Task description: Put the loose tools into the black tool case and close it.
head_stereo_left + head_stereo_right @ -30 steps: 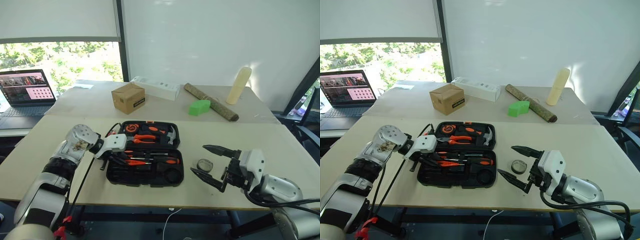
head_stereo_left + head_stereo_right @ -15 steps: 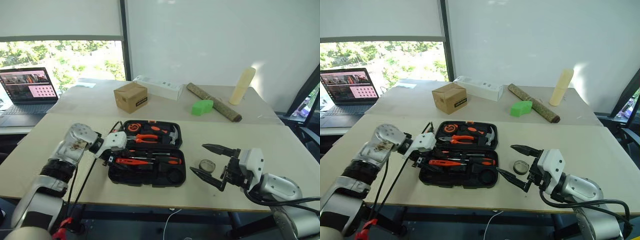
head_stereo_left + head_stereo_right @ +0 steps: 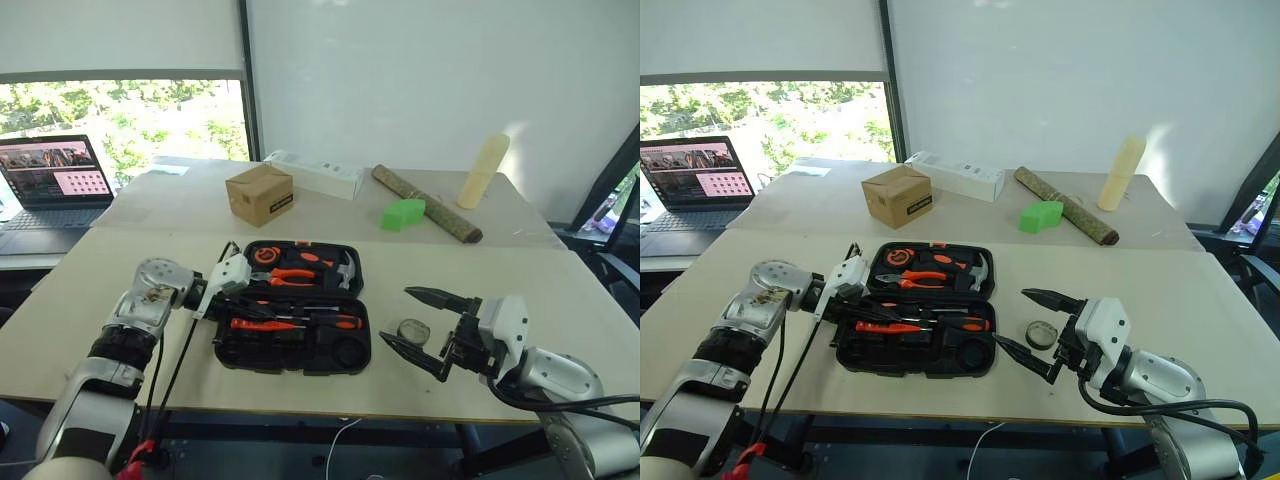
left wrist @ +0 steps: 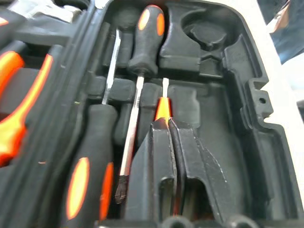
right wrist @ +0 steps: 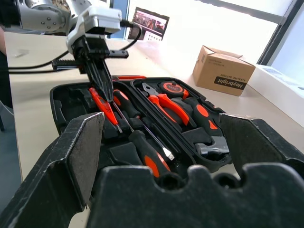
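Observation:
The black tool case [image 3: 292, 366] lies open and flat at the table's middle. Its far half holds orange pliers [image 3: 291, 275], a tape measure and a hammer. Screwdrivers sit in the near half's slots. My left gripper [image 3: 244, 309] points down into the near half, shut, its tips right over the small orange screwdriver [image 4: 163, 107]. I cannot tell whether they touch it. Two orange-and-black screwdrivers [image 4: 145, 38] lie beside it. A small dark tape roll [image 3: 411, 331] sits on the table right of the case. My right gripper [image 3: 395, 318] hovers wide open beside it.
On the far table stand a brown cardboard box [image 3: 259, 194], a long white box [image 3: 315, 174], a green block [image 3: 402, 213], a brown bark-like stick [image 3: 425, 203] and a cream cylinder [image 3: 481, 171]. A laptop [image 3: 50, 185] is open at the far left.
My left gripper has turned a little and its fingers have come together over the small orange screwdriver. The right arm and the tape roll have not moved.

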`<state>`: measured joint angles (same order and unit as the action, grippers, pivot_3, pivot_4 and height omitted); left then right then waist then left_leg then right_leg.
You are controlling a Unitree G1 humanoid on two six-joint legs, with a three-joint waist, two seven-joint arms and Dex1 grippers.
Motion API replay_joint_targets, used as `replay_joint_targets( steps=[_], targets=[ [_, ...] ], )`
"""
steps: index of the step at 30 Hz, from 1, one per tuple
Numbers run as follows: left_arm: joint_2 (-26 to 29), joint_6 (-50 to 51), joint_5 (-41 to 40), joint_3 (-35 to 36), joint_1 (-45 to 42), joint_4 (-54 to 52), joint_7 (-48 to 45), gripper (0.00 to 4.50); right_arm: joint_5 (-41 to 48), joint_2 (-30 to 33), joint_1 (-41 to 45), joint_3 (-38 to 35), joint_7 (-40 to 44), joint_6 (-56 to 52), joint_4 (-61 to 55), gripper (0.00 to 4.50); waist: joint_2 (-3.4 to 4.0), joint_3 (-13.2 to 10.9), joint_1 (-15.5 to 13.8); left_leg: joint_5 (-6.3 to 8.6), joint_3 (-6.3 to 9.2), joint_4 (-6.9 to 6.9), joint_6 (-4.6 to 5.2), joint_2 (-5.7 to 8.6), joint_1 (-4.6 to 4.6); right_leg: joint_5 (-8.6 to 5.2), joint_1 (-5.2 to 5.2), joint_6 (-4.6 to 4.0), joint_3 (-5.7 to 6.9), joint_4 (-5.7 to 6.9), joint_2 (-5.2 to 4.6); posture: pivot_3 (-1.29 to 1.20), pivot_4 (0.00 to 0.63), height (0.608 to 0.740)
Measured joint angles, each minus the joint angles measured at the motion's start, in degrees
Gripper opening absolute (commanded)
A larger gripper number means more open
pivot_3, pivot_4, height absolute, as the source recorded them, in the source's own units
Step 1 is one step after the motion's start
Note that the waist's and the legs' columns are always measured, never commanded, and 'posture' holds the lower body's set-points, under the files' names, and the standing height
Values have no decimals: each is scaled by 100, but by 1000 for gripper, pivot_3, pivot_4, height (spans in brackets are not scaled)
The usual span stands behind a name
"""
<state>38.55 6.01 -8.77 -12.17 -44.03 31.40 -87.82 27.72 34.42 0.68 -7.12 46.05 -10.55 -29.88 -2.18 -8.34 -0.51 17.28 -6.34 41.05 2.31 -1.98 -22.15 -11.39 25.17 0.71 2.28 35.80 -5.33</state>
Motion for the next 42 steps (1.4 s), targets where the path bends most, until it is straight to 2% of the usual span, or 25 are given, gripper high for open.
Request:
replay_joint_targets(
  steps=[9,19,23,25,26,27,32,33,35,36,38,40,42],
  targets=[
    [7,-234,341,-34,131,-26,327,25,0,0,16,4,1,-2,4,4500,0,0,-12,1,0,1,1,1,3,0,-3,0,-1,0,-2,0,150,740],
    [56,-289,460,-64,377,-505,481,25,2,0,2,5,2,-1,4,4500,2,2,-11,1,0,-1,1,0,19,0,-14,-1,-3,8,-3,0,150,740],
    [5,-192,183,316,636,-565,793,25,2,-10,-15,3,2,0,5,4500,2,1,-6,0,1,-1,1,-3,16,1,-9,-2,-3,10,-3,0,150,740],
    [-37,-206,-171,730,823,-568,899,518,2,-21,-85,-4,4,3,8,4500,2,1,11,0,2,-2,0,-7,8,1,-1,-3,-2,10,-1,0,150,740],
    [-16,-226,-440,1072,997,-624,914,589,4,-52,-107,-5,9,18,21,4500,2,1,31,-2,0,-4,-4,-8,9,1,2,-3,-3,9,0,0,150,740],
    [45,-258,-682,1400,1212,-706,938,1102,10,-95,-122,-17,11,28,36,4500,2,1,65,-2,0,-5,-4,-14,10,0,2,-5,-4,10,0,0,150,740],
    [349,-420,-1375,3039,2745,-1170,1555,2744,39,-172,-200,-21,165,236,169,4500,6,-1,127,-1,-4,-12,-3,-25,13,-2,-1,-7,-2,2,-8,0,150,740],
    [353,-433,-1401,3275,3058,-1193,1713,3156,34,-178,-223,-25,202,297,180,4500,6,-1,125,1,-6,-11,-1,-26,17,-2,-4,-6,-3,1,-11,0,150,740],
    [359,-433,-1413,3657,3599,-1203,2033,3699,-19,-179,-257,-12,287,434,229,4500,5,-2,115,3,-6,-10,1,-26,15,-1,-4,-4,0,1,-12,0,150,740],
    [359,-430,-1419,3819,3804,-1198,2190,4187,-51,-178,-277,-8,335,496,238,4500,5,-2,95,5,-5,-11,4,-25,15,-1,-5,-4,4,2,-17,0,150,740],
    [357,-369,-1501,4243,4174,-1180,2587,4463,-76,-179,-358,8,400,599,262,4500,4,-2,41,5,-2,-11,3,-26,16,-1,-5,-4,7,1,-19,0,150,740],
    [346,-306,-1617,4552,4445,-1211,2836,4463,-106,-182,-370,11,421,665,327,4500,5,-3,-2,4,-3,-10,1,-25,20,-2,-8,-5,7,2,-23,0,150,740],
    [263,-186,-1643,4545,4508,-1392,2936,4463,-117,-182,-342,17,447,684,384,4500,9,-5,-61,0,-3,-9,-4,-20,21,-2,-11,-6,9,3,-29,0,150,740]
  ],
)
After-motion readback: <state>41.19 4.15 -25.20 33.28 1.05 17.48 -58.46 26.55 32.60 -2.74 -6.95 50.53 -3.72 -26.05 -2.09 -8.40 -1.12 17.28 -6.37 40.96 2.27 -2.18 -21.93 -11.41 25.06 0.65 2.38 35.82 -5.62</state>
